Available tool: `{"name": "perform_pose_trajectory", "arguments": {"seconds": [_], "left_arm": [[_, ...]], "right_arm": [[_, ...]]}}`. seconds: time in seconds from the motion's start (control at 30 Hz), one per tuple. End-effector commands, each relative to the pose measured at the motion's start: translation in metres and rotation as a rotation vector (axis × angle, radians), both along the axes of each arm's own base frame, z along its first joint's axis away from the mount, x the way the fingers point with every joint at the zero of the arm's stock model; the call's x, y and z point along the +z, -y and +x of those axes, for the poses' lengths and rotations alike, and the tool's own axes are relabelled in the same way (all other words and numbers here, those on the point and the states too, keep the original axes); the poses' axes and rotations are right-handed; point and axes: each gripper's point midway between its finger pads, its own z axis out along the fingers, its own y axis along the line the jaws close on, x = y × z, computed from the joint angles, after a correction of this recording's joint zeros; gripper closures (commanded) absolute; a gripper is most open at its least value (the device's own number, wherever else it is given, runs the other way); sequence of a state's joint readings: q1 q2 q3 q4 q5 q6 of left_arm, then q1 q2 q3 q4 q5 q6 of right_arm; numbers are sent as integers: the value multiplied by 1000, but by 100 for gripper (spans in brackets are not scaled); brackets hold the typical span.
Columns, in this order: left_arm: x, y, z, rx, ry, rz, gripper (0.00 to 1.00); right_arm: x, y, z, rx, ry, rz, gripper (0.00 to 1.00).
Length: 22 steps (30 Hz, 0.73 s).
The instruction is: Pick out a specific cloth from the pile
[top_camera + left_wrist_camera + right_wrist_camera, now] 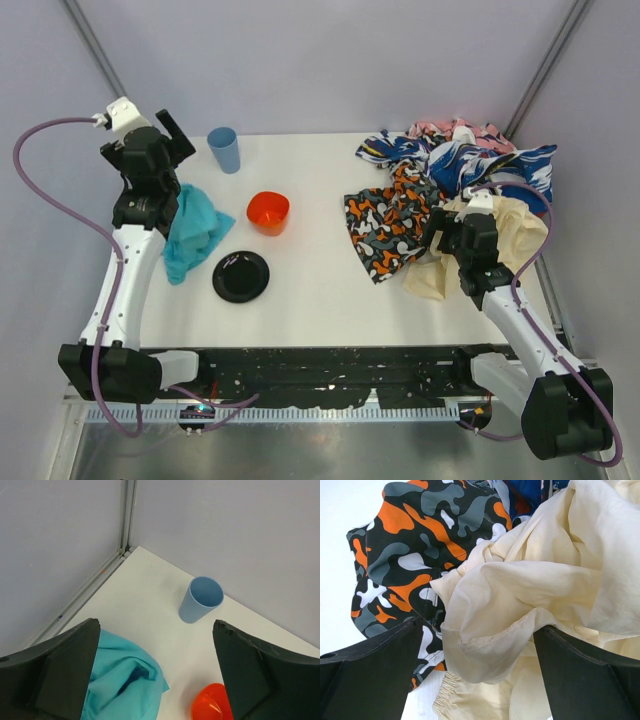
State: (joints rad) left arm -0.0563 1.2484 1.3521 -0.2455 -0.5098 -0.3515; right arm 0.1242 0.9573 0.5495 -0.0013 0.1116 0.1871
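On the left side of the white table [320, 300], well apart from the pile [455, 175]: the teal cloth [195, 228] [122, 685], crumpled and flat on the surface, right beside the left arm. Above its far edge, the left hand [172, 132] [156, 625], spread wide with nothing between its fingers [65, 675]. Cannot tell whether the near finger touches the fabric. Just beyond that hand, a light blue cup [225, 150] [200, 600], upright near the back wall. To the right of the cloth, an orange bowl [268, 211] [212, 705]; nearer the arms, a black plate [241, 276].

At the far right of the table, the heap of mixed fabrics: blue and white at the back, a little pink floral at the far edge, an orange, black and grey camouflage piece [385, 225] [405, 540] on its left side, a cream piece [515, 235] [530, 580] in front. Over the near edge of the heap, the right hand [445, 232] [479, 627], also wide open, with a bunched cream fold lying between its fingers [375, 675] but not clamped.
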Motion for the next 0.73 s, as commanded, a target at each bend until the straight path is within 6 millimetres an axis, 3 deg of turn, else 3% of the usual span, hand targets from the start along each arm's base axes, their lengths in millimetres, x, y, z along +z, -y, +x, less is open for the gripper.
{"name": "perform_pose_trajectory", "arguments": {"seconds": [0.0, 0.17, 0.3, 0.4, 0.47, 0.57, 0.63, 0.7], "left_arm": [[57, -10, -30, 65, 209, -71, 2], [66, -5, -53, 32, 272, -118, 0], [72, 13, -64, -73, 249, -140, 0], [59, 43, -72, -229, 134, -196, 0], [48, 73, -78, -393, 81, -233, 0], [39, 115, -84, -630, 111, -285, 0], [37, 121, -90, -657, 119, -303, 0], [35, 114, -93, -618, 118, -297, 0]], "right_arm": [[23, 3, 5, -19, 72, 3, 5], [28, 4, 5, -33, 85, 18, 5], [36, 7, 4, -57, 112, 31, 5], [41, 3, 3, -39, 133, 48, 5], [43, -1, 0, -18, 152, 55, 5], [52, -2, -2, -11, 217, 72, 5], [55, 0, -5, -19, 229, 71, 5], [62, 4, -7, -43, 253, 75, 5]]}}
